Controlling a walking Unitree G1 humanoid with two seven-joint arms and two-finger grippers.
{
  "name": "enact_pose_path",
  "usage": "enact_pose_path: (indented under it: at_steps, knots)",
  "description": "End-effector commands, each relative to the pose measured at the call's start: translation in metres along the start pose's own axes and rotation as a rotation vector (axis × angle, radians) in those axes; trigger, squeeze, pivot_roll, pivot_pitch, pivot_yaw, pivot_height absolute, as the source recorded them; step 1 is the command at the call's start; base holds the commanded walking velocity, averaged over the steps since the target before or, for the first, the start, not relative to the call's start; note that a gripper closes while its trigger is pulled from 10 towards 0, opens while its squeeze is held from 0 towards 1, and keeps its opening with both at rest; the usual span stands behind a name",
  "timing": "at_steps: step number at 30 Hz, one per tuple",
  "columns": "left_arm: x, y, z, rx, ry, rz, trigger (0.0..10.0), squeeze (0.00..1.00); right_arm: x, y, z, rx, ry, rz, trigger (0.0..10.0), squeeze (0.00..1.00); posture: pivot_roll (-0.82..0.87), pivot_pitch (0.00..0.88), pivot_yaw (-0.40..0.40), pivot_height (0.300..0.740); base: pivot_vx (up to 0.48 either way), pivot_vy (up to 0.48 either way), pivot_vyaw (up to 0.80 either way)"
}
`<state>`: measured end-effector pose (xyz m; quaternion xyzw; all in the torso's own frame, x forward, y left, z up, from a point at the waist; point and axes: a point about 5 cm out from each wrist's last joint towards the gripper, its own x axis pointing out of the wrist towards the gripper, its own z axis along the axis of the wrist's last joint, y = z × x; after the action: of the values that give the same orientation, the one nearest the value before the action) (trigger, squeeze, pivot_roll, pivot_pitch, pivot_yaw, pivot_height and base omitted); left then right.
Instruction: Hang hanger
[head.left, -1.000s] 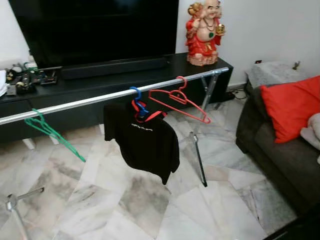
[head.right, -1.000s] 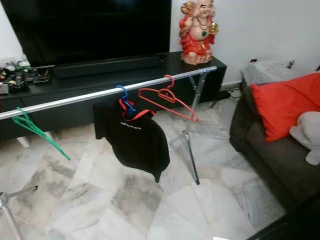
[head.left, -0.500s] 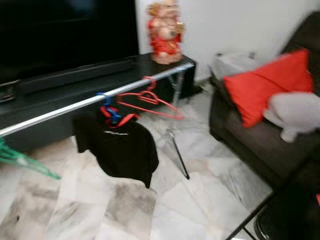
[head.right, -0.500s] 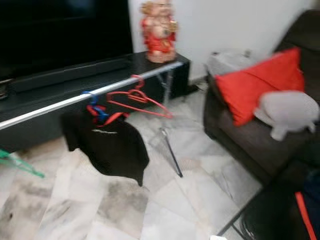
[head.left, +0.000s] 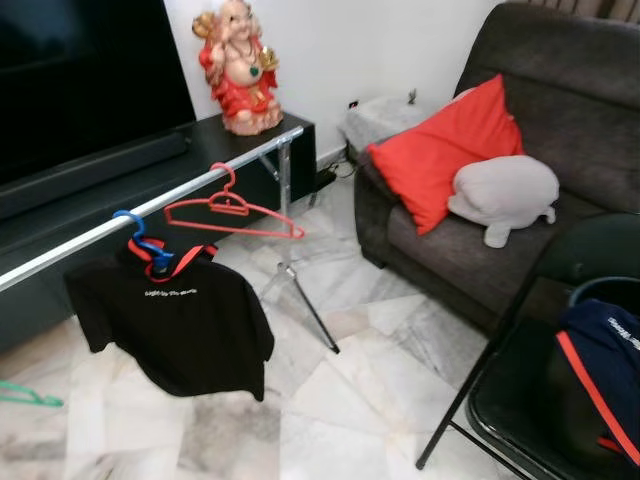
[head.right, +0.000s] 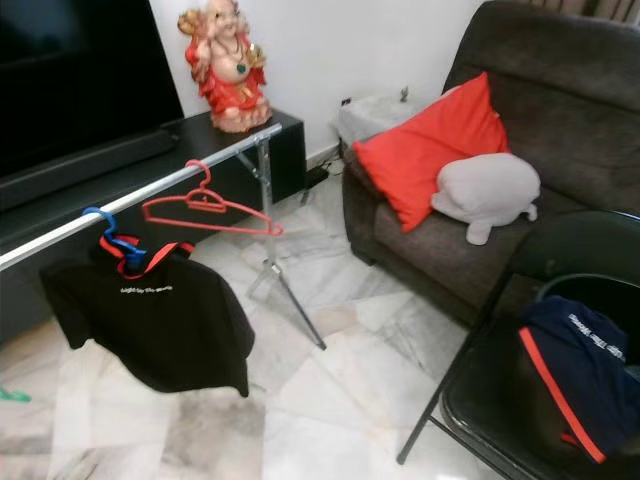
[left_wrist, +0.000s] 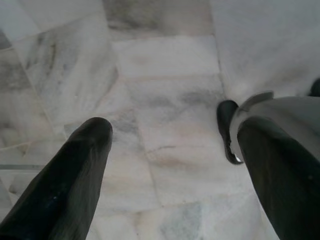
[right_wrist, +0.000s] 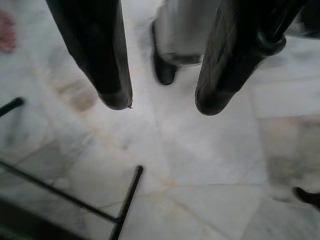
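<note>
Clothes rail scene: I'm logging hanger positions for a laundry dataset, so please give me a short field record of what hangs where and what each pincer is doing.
rail: silver clothes rail standing in front of the black TV console
red hanger: empty red hanger, hooked on the rail near its end by the statue
blue hanger: blue hanger on the rail, carrying the black T-shirt
green hanger: green hanger, partly visible at the frame edge
chair: black folding chair holding a navy garment
left pincer: left pincer open, empty, over the marble floor
right pincer: right pincer open, empty
</note>
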<state>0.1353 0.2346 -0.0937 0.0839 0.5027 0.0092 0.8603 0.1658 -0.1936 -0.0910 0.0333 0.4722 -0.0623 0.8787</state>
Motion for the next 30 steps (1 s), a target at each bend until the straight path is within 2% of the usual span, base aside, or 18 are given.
enact_pose_path:
  at_steps: [1, 16, 30]
  knots:
    - [-0.0004, 0.0002, -0.0026, 0.0, 0.011, -0.005, 10.0, 0.0, -0.0027, -0.008, -0.0121, 0.006, 0.039, -0.022, 10.0, 0.0, -0.06, 0.006, 0.071, 0.74, 0.0, 0.0, -0.73]
    - [0.0006, -0.0031, 0.0002, 0.017, 0.005, -0.001, 10.0, 0.0, -0.0023, -0.007, -0.0111, 0.014, 0.037, -0.019, 10.0, 0.0, -0.06, 0.017, 0.07, 0.74, 0.0, 0.0, -0.73]
    - [0.0013, -0.0034, 0.0042, -0.009, -0.012, 0.007, 10.0, 0.0, -0.0023, -0.0063, -0.011, 0.017, 0.037, -0.019, 10.0, 0.0, -0.05, 0.027, 0.069, 0.74, 0.0, 0.0, -0.73]
